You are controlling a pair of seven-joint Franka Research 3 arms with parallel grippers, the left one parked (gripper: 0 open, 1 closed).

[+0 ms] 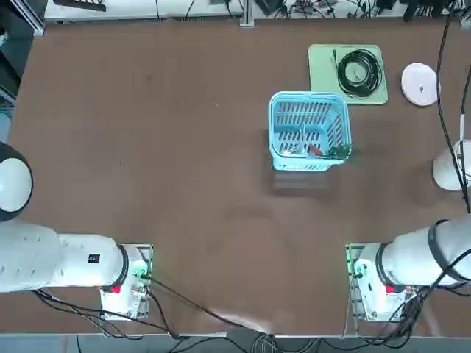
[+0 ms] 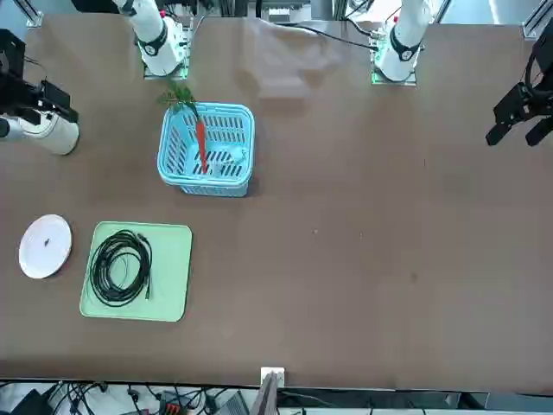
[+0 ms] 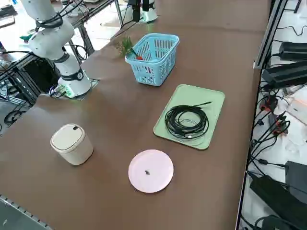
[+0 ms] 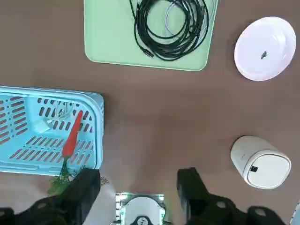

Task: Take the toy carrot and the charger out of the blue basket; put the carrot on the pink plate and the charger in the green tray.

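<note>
The blue basket [image 1: 309,96] [image 2: 207,186] [image 3: 156,72] [image 4: 96,136] stands mid-table. The toy carrot [image 2: 200,147] [image 4: 71,136] [image 1: 315,151] lies slanted inside it, its green leaves hanging over the rim on the robot's side. A pale charger [image 2: 235,156] [image 4: 47,125] rests on the basket floor beside the carrot. Beyond the basket lie the green tray [image 1: 321,62] [image 2: 173,259] [image 3: 211,103] [image 4: 105,33] and the pink plate [image 1: 419,83] [image 2: 45,245] [image 3: 151,170] [image 4: 265,48]. My right gripper [image 4: 138,187] hangs open and empty high above the table, near its own base, well clear of the basket.
A coiled black cable [image 1: 358,72] [image 2: 121,266] [image 3: 187,120] [image 4: 171,26] fills much of the tray. A small white lidded bin [image 1: 449,168] [image 2: 52,134] [image 3: 72,143] [image 4: 260,161] stands on the table's right side, between the plate and my base.
</note>
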